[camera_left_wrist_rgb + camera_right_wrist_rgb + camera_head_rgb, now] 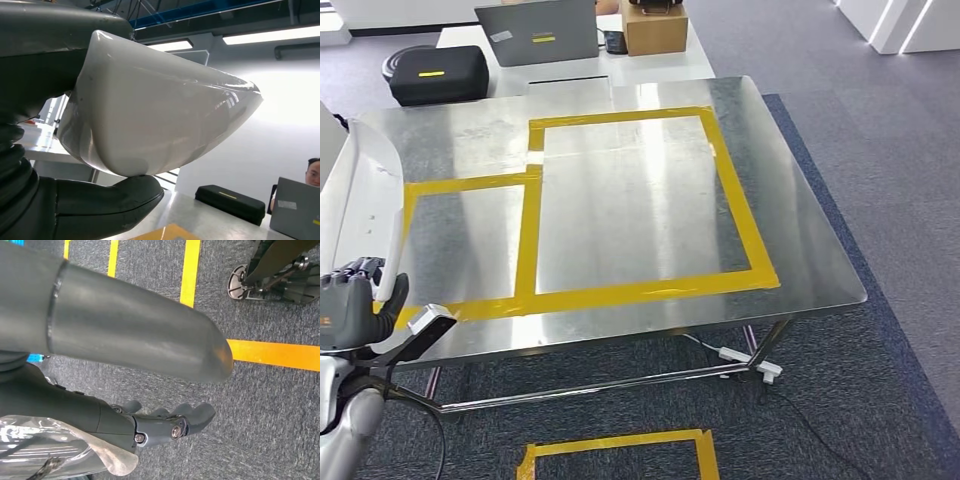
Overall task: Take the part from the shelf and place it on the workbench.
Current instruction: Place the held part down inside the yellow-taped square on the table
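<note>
Workbench [803,240] edge near left hand [354,300] gripping white part [361,200].

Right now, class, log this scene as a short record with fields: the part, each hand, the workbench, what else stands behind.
part: white glossy shell, held above the workbench's left edge
left hand: grips the part
right hand: hangs over carpet, fingers apart, holding nothing
workbench: metal top with yellow tape rectangles
behind: black case, laptop, cardboard box
</note>
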Controlling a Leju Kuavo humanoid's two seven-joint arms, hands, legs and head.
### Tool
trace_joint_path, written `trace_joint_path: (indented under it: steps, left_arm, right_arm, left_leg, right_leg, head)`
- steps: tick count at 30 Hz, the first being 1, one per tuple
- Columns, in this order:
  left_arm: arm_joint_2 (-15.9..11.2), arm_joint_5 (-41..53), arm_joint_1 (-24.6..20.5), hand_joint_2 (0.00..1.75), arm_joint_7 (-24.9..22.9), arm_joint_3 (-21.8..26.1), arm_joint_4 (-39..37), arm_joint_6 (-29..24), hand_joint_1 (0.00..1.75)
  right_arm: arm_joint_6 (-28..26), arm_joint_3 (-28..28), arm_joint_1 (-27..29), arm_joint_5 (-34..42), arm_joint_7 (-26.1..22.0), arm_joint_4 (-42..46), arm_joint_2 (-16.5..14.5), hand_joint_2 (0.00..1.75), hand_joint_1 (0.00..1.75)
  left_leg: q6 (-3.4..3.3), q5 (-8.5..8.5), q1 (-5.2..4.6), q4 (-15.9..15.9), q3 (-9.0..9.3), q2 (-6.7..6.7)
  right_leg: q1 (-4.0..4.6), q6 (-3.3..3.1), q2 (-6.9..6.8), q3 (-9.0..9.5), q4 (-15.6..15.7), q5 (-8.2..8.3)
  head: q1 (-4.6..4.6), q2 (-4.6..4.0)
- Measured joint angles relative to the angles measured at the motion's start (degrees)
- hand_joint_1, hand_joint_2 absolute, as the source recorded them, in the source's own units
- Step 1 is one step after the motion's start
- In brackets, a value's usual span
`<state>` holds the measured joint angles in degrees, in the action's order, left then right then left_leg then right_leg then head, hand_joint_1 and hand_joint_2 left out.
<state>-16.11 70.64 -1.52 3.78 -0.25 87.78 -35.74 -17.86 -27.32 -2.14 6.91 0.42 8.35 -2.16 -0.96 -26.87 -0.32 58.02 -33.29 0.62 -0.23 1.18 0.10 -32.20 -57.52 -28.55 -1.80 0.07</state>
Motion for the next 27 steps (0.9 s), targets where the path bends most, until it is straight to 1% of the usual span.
trace_joint_path:
  steps: [27]
  left_arm:
    - [0.0,0.0,-0.1,1.75,0.0,-0.3,-0.4,0.0,1.75]
  right_arm:
    - [0.0,-0.4,0.0,0.0,0.0,0.0,0.0,0.00,0.00]
  left_leg:
    - [0.01,-0.01,0.00,0.0,0.00,0.00]
  right_leg:
    - [0.00,0.00,0.00,0.00,0.0,0.00]
  head:
    - [0.00,-0.01]
